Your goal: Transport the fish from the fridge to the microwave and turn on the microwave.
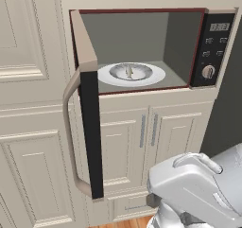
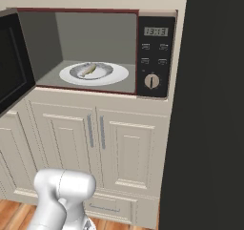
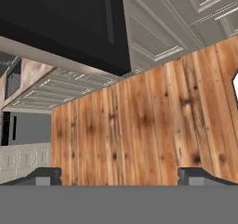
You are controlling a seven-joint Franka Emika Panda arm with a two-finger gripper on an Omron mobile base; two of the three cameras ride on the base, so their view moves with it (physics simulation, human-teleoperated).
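Observation:
The microwave [image 1: 142,15] [image 2: 95,13] stands with its dark glass door [image 1: 90,123] [image 2: 12,71] swung wide to the left. Inside, the small pale fish [image 1: 128,71] [image 2: 88,70] lies in a shallow grey dish on the white round plate [image 1: 156,76] [image 2: 121,74]. The black control panel [image 1: 211,47] [image 2: 155,57] with display, buttons and knob is at the cavity's right. My gripper [image 3: 119,176] is open and holds nothing, its fingertips [image 3: 44,174] wide apart, facing wooden floor low down and away from the microwave. The fridge is out of view.
Cream panelled cabinet doors [image 1: 142,137] [image 2: 90,133] sit below the microwave and more panels [image 1: 28,104] to its left. A tall dark slab [image 2: 214,105] rises at the right. My arm's white body [image 1: 198,189] [image 2: 62,195] is folded low before the cabinets. Wooden floor [image 3: 139,125] lies below.

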